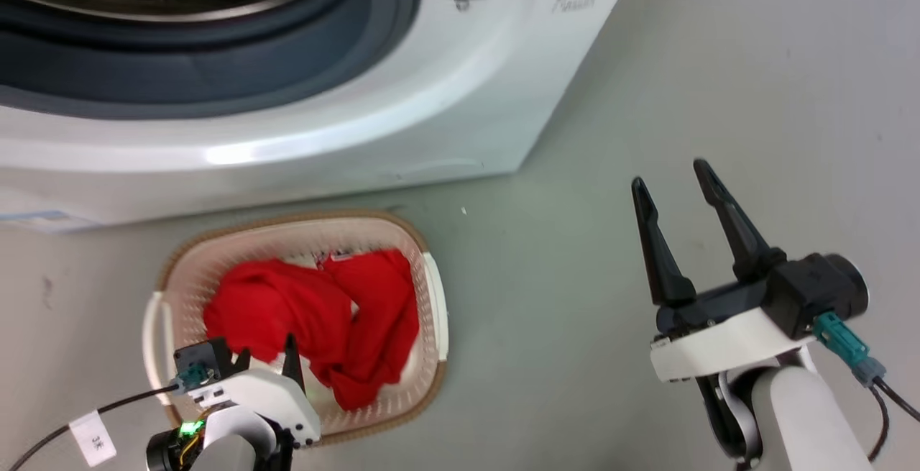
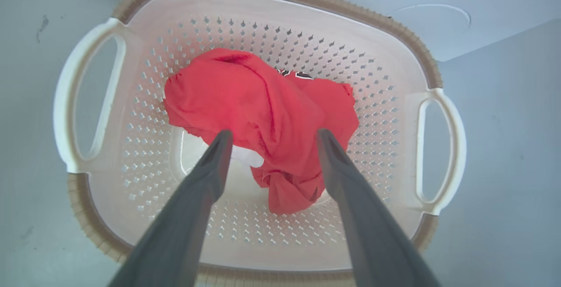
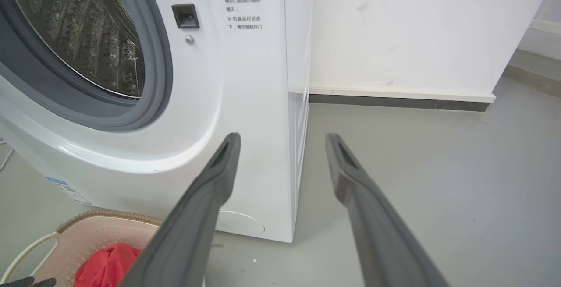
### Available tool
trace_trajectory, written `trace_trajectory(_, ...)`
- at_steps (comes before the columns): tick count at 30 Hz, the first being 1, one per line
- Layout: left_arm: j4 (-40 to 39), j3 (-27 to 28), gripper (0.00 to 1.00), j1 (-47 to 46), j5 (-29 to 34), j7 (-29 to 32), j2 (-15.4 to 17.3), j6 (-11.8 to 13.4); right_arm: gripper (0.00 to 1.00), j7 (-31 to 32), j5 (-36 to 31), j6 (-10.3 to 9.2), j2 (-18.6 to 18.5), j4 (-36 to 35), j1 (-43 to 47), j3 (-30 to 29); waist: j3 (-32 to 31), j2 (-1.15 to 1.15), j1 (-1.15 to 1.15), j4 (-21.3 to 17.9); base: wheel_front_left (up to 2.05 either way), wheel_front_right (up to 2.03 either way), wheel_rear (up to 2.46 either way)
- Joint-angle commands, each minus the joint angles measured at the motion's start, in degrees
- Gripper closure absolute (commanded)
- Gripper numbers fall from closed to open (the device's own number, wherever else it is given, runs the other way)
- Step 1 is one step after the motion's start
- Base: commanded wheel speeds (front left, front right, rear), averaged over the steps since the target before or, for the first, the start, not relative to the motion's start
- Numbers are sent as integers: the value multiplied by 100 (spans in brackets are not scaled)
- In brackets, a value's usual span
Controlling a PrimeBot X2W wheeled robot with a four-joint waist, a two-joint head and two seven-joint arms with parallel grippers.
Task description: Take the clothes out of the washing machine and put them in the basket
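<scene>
Clothes [image 1: 316, 320], bright red and crumpled, heaped in the cream basket [image 1: 436, 298].
Left end effector [image 2: 274, 134] hovers spread above them; right end effector [image 1: 670, 177] spread, empty.

Both arms ended in a white shell over a black block, and from each the jaws rose as two long, dark, tapering fingers [image 1: 658, 248]. The right arm's black housing [image 1: 812, 287] carried a teal connector [image 1: 841, 338] with a grey boot and a black cable [image 1: 895, 399]. Its forearm [image 1: 805, 421] was rounded and off-white. The left wrist bore a similar teal plug [image 1: 192, 376], a thin black lead [image 1: 122, 405] with a white paper tag [image 1: 92, 439], and a small green light [image 1: 190, 428].
</scene>
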Motion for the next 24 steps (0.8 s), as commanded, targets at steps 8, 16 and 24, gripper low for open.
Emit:
trace_trajectory(8,-1150,65,0,554,294,-15,-133,-171,0,260,-115,-4,5,-80,583,-321,-1448,0,0,643,0,0,0)
trace_trajectory(16,-2656,-45,0,929,609,-15,-180,-252,0,448,-196,-4,5,-166,990,-521,-2009,0,0,902,0,0,0)
trace_trajectory(24,-4134,-448,0,1495,1040,-14,-185,-179,0,584,-252,-4,5,-154,1437,-762,-2583,0,0,1011,0,0,0)
